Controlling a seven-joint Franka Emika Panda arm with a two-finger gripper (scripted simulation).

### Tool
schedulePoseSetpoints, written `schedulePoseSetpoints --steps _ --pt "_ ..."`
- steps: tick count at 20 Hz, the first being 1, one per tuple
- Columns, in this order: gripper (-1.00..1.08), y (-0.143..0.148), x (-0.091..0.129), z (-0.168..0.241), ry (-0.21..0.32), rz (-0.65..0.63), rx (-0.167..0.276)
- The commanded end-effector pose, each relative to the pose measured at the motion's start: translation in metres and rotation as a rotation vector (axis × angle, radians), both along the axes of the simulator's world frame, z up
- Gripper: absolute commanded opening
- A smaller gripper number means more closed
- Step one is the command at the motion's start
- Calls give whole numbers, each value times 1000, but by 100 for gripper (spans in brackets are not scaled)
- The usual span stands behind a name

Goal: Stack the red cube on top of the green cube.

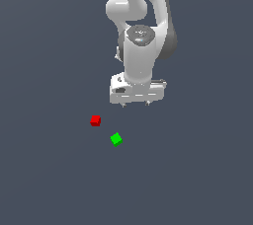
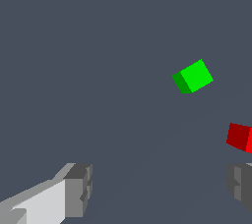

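My pincer (image 1: 137,103) hangs above the dark grey table (image 1: 44,179), its two fingers spread wide apart and gripping nothing. In the wrist view, one grey fingertip (image 2: 78,191) shows at one side of the frame and the other at the opposite edge, with bare table between them.

The red cube (image 1: 95,120) sits on the table, below my pincer and off toward the exterior view's left. It is untouched and not lifted. In the wrist view the red cube (image 2: 240,137) is cut by the frame's edge, just beside one fingertip in the picture but not between the two.

The green cube (image 1: 116,139) rests on the table near the red one, toward the exterior view's right of it and closer to the camera. The two cubes are apart, not touching, with a clear strip of table between them. The green cube is turned at an angle, one corner facing the exterior camera. Nothing lies on top of it.

My white arm (image 1: 143,17) rises behind the pincer and out of the top of the exterior view.
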State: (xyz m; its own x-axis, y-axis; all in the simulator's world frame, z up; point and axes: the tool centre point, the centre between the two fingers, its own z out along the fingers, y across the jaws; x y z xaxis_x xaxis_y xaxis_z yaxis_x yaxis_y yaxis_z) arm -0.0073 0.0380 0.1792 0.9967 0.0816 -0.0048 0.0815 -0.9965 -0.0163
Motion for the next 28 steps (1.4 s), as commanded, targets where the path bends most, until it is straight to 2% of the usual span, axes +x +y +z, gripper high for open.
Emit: schedulePoseSetpoints --steps 1,5,8,20,24,28 --pt "100 0 0 0 0 0 0" --pt "100 -9 0 -5 0 -8 -1" --pt "100 -27 0 -15 -1 -26 -3" --pt "100 -161 -7 -90 -4 -159 -16" --pt "100 -187 -10 -104 -4 -185 -18" --pt "100 -197 -11 -110 -5 -195 -17"
